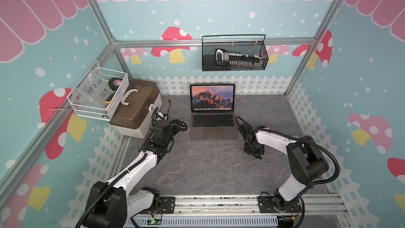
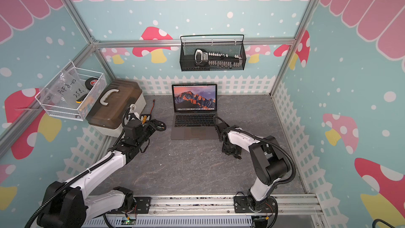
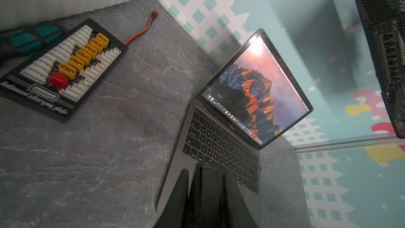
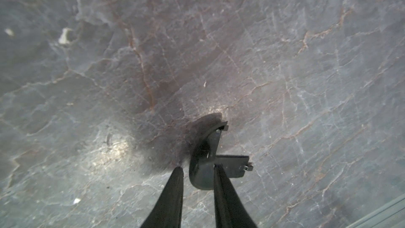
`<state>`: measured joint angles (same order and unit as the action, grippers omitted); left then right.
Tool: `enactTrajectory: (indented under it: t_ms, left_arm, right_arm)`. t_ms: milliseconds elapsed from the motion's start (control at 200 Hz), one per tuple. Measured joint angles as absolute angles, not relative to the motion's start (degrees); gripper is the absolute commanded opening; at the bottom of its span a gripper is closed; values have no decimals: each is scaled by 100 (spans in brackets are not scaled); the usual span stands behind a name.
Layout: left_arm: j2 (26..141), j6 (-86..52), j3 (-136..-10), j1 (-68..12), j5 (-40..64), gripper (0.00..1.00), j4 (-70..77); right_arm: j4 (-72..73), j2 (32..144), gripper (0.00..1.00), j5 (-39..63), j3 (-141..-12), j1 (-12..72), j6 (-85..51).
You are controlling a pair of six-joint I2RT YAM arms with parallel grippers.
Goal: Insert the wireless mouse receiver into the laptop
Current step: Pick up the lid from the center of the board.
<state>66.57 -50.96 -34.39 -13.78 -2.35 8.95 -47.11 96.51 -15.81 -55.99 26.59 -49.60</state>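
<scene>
Entry: left gripper (image 1: 178,126) clamps small black oval wireless mouse (image 2: 161,126) left of slim dark-grey metal laptop (image 1: 213,126), holding it up off table; right gripper (image 4: 197,168), jaws narrow, straddles black curved shell piece (image 4: 202,178), unpinched. We see no wireless mouse receiver.

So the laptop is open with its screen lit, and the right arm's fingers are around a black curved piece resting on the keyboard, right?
Not the keyboard: the right wrist view shows the black curved piece resting on the grey table. The laptop is open, screen lit, and the right arm's fingers are around the piece.
</scene>
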Motion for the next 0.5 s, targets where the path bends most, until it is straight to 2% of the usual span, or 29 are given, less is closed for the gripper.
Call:
enactTrajectory:
  t_ms: [270,380,440,500]
  left_arm:
    - [6869,-5006,-3454,-1278,615,0,1269]
    - [6873,-5011,-3433,-1278,672,0,1509]
    - [6873,-5011,-3391,-1275,670,0,1660]
    - [6873,-5009,-3339,-1271,670,0,1752]
  right_arm:
    - [-4650,9743,18,-1835,-5544,2679,-5013]
    - [-4578,9754,8,-1949,-5498,2694,-5074]
    - [-4530,9751,0,-2018,-5461,2711,-5142]
    - [-4491,9710,0,-2115,-5411,2722,-5166]
